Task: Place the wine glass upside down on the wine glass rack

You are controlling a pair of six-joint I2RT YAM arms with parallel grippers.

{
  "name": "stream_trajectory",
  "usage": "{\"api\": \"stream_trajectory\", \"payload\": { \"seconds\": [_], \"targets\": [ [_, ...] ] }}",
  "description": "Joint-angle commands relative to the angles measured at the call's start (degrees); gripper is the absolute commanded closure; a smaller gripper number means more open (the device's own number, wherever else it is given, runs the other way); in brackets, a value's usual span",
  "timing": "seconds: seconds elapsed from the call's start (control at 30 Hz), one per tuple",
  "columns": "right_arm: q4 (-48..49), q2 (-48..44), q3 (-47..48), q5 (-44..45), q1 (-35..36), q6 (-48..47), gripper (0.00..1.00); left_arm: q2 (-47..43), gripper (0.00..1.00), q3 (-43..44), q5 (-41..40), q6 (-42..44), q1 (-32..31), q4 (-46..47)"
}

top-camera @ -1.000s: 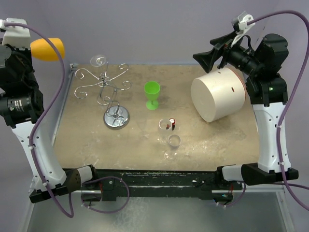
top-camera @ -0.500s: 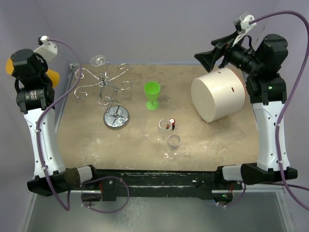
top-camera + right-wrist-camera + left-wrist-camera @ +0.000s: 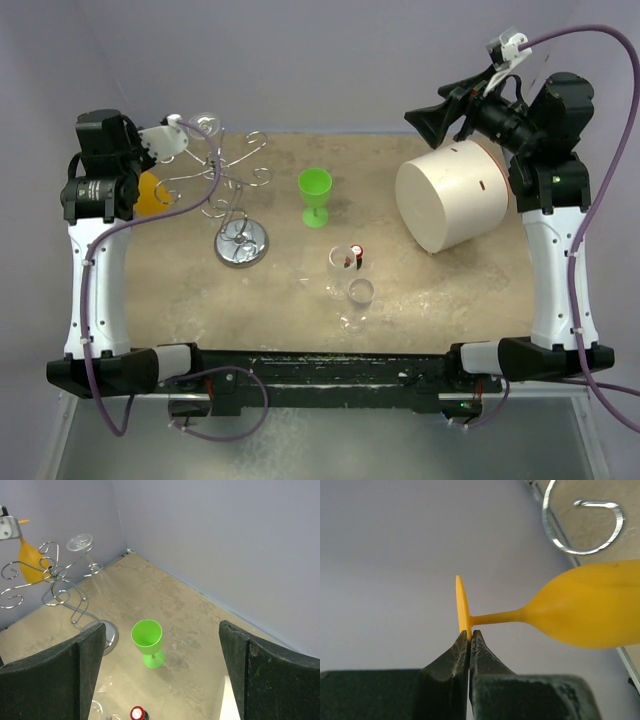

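Goblet [image 3: 315, 190] right of rack [image 3: 240, 245] (cylinder [image 3: 450, 195] farther right)

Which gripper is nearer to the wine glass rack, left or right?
Left. The left gripper holds a yellow wine glass beside the rack; the right gripper is far off, by the white cylinder.

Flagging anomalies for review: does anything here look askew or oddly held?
The left claw pinches the orange-yellow plastic wine glass only by the thin edge of its foot, bowl sideways near the silver wire rack. Looks precarious.

left gripper [image 3: 470, 636] closed; right gripper [image 3: 162, 626] wide
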Motion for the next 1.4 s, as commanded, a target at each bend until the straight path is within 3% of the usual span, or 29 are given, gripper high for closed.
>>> {"api": "stream_trajectory", "payload": {
  "seconds": [0.0, 0.23, 0.63, 0.9, 1.37],
  "targets": [
    [4.05, -1.49, -0.51, -2.04, -0.75, 1.62, 0.04, -0.11, 1.00, 1.75, 5.57, 2.31, -1.40, -3.27],
    [5.13, -2.02, -1.73, -2.34, -1.21, 2.24, 0.04, -0.42, 1.00, 3.76, 14.36, 3.05, -1.86, -6.80],
    [5.84, -2.04, -2.86, -2.38, -1.31, 2.32, 0.04, 0.80, 0.97, 6.90, 21.86, 8.02, -4.13, -12.34],
    [5.96, -2.09, -3.07, -2.38, -1.49, 2.46, 0.04, 2.66, 0.98, 10.10, 24.88, 10.92, -6.99, -14.87],
    [6.67, -2.68, -3.77, -2.81, -2.19, 2.88, 0.04, 4.03, 0.98, 9.13, 23.87, 10.10, -8.13, -9.23]
  ]
}}
